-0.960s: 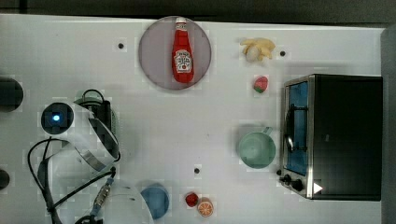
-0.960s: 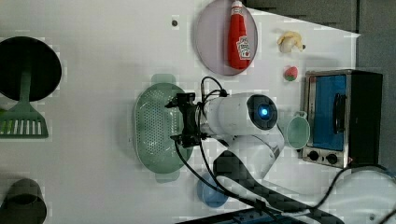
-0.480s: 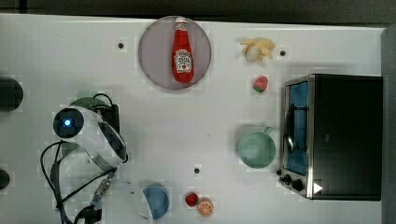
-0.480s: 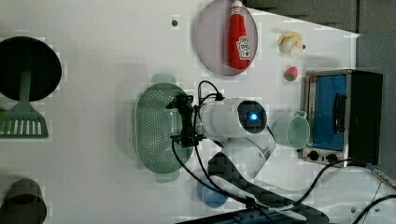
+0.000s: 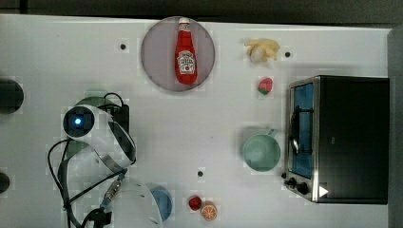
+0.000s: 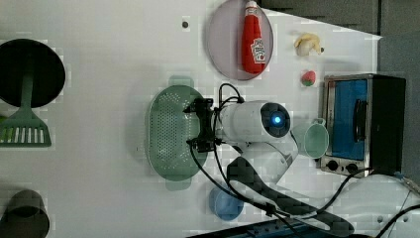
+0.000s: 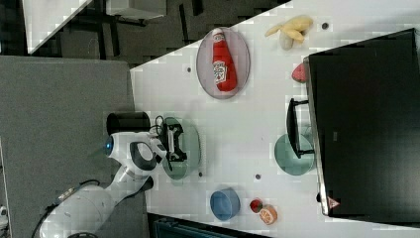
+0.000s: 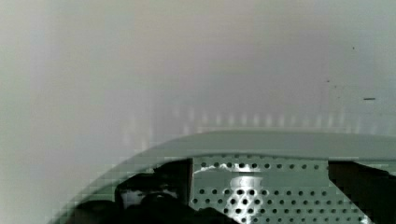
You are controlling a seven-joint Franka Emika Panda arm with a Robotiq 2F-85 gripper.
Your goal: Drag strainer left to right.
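Observation:
The strainer (image 6: 171, 131) is a pale mint-green oval colander lying on the white table. In the top view my arm (image 5: 102, 137) covers most of it, so just a green edge of the strainer (image 5: 95, 100) peeks out. My gripper (image 6: 194, 126) hangs open over the strainer's rim on the left view's right side, its fingers spread along that rim. In the right view the gripper (image 7: 174, 141) sits over the strainer (image 7: 192, 144). The wrist view looks down on the strainer's rim (image 8: 280, 144) and perforated floor, with a dark finger (image 8: 154, 191) on each side and nothing gripped.
A ketchup bottle (image 5: 185, 54) lies on a grey plate (image 5: 157, 52). A green mug (image 5: 260, 152) stands beside the toaster oven (image 5: 342, 137). A blue bowl (image 5: 161, 202), small fruits (image 5: 202, 206), a banana (image 5: 261, 49), a strawberry (image 5: 265, 85) and a dark cup (image 5: 9, 95) dot the table.
My arm's wrist has shifted a little toward the top view's right. The gripper stays open over the strainer's rim, and the strainer has slid a little to the right.

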